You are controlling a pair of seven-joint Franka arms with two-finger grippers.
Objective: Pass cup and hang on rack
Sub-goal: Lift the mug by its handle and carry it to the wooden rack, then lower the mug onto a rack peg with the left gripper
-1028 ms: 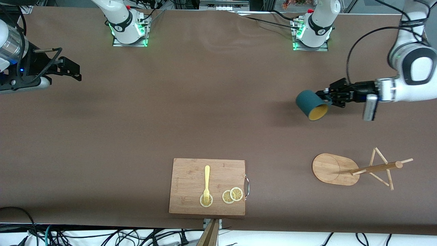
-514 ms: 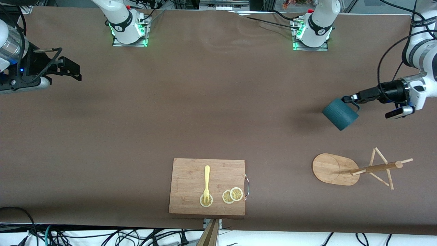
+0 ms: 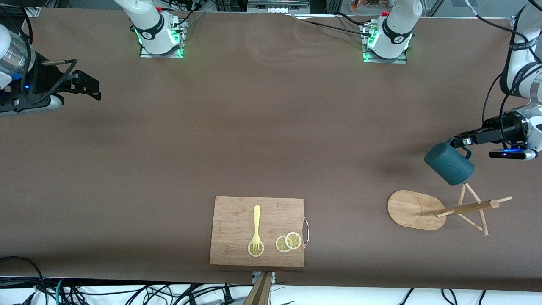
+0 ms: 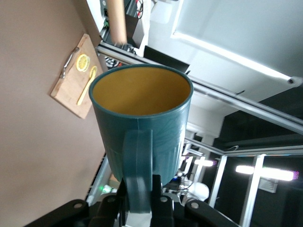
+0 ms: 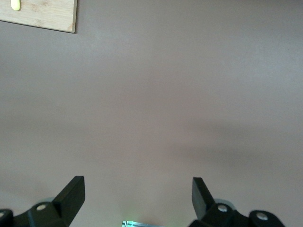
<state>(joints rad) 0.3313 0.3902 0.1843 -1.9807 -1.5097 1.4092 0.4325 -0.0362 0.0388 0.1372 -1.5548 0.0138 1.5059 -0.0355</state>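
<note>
Teal cup [image 3: 449, 163], clamped by its handle in the left end effector [image 3: 460, 142], now carried toward the desk's left-arm edge and in the air beside the rack [image 3: 440, 210]; pegs close, so hanging looks next. Right end effector [image 3: 91, 84] waiting, fingers apart, empty.

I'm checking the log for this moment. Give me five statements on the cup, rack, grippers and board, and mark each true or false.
1. The left gripper is shut on the cup by its handle. True.
2. The cup already hangs on a peg of the rack. False: it is in the air, over the table beside the rack.
3. The right gripper is open and holds nothing. True.
4. The fork lies on bare table. False: it lies on the cutting board.
5. The cup's inside is yellow. True.
</note>
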